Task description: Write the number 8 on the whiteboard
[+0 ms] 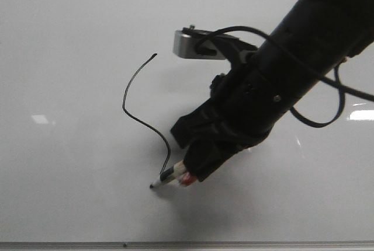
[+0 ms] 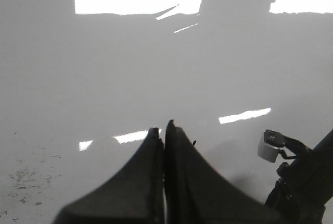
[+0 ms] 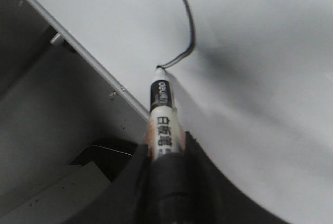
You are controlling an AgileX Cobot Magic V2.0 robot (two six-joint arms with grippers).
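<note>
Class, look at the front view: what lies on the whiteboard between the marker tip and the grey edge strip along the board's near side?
Nothing: in the front view the whiteboard is bare between the marker tip and the edge strip; the drawn line runs the other way.

The whiteboard [image 1: 70, 41] has a smooth, glossy pale surface that mirrors bright rectangular lights (seen most clearly from the left wrist). Its near edge carries a thin strip [image 1: 187, 244] of dull grey metal. The drawn line [image 1: 135, 108] on it is thin, black and matt. The marker [image 3: 162, 125] looks like smooth plastic, with a black band near the tip and a pale printed label. The right claw [image 3: 164, 182] and the left claw [image 2: 164, 182] both look like matt black plastic. A small block [image 1: 188, 44] on the right arm looks like brushed silver metal.
</note>
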